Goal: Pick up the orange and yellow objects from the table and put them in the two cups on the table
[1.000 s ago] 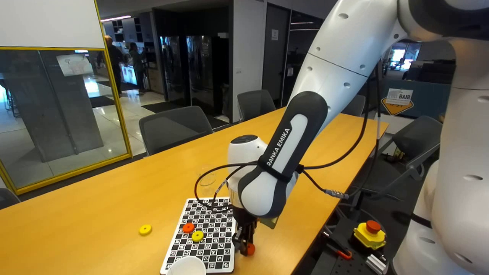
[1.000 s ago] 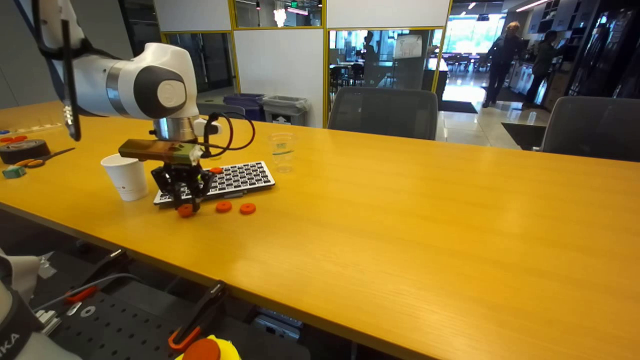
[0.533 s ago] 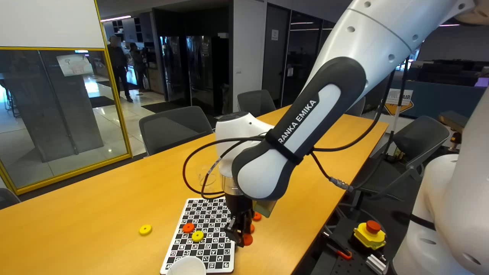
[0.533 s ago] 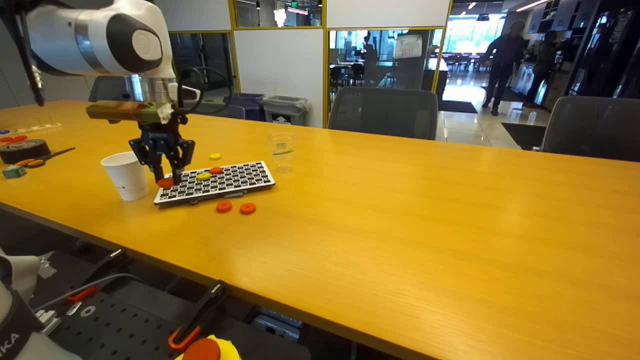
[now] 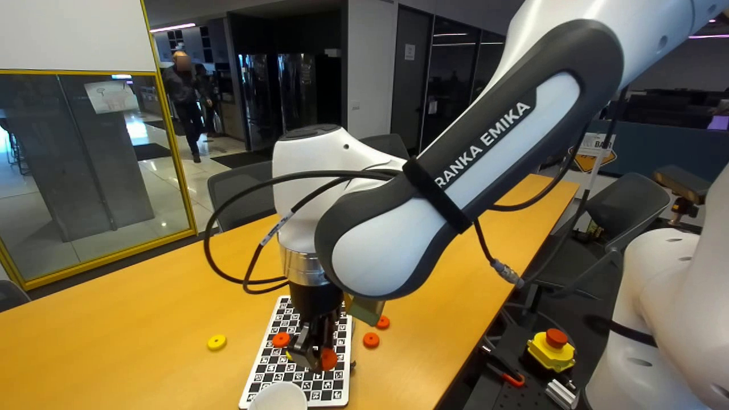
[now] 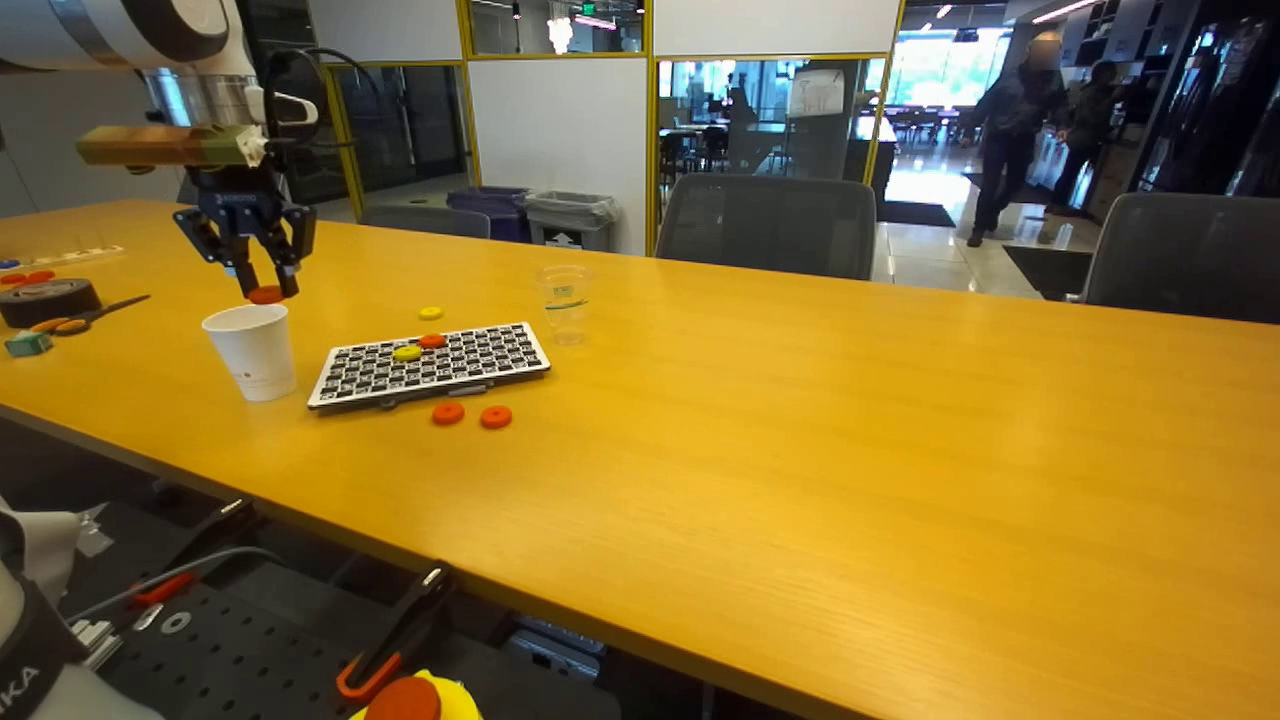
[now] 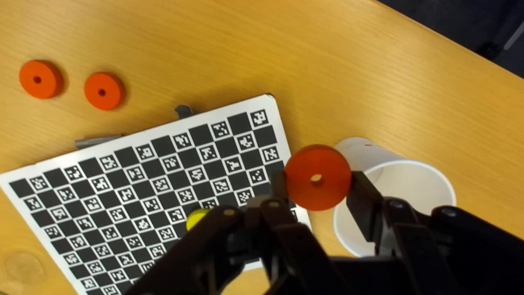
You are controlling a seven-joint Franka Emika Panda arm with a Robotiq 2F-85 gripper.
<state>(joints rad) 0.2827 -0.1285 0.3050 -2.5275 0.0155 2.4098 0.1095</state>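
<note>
My gripper (image 7: 317, 180) is shut on an orange piece (image 7: 319, 160), pinched by its sides. It is raised above the table (image 6: 800, 450), beside the white cup (image 7: 409, 184) on the mat's side; the piece overlaps that cup's rim in the wrist view. The white cup stands upright (image 6: 255, 355). The clear cup (image 6: 565, 305) stands beyond the mat; the arm hides it in an exterior view. Two orange pieces (image 6: 448, 413) (image 6: 496, 417) lie on the table. One orange (image 6: 432, 341) and one yellow piece (image 6: 407, 353) lie on the mat. Another yellow piece (image 5: 216, 342) lies on the table.
The checkered mat (image 6: 490, 355) lies beside the white cup. Black tape (image 6: 50, 300), scissors (image 6: 85, 318), a green block (image 6: 28, 343) and red discs (image 6: 30, 278) lie at the left in an exterior view. The red button (image 5: 556, 337) is off the table.
My gripper has lifted the orange piece from the table beside the mat and carried it up and across toward the white cup. The other pieces and cups have not moved.
</note>
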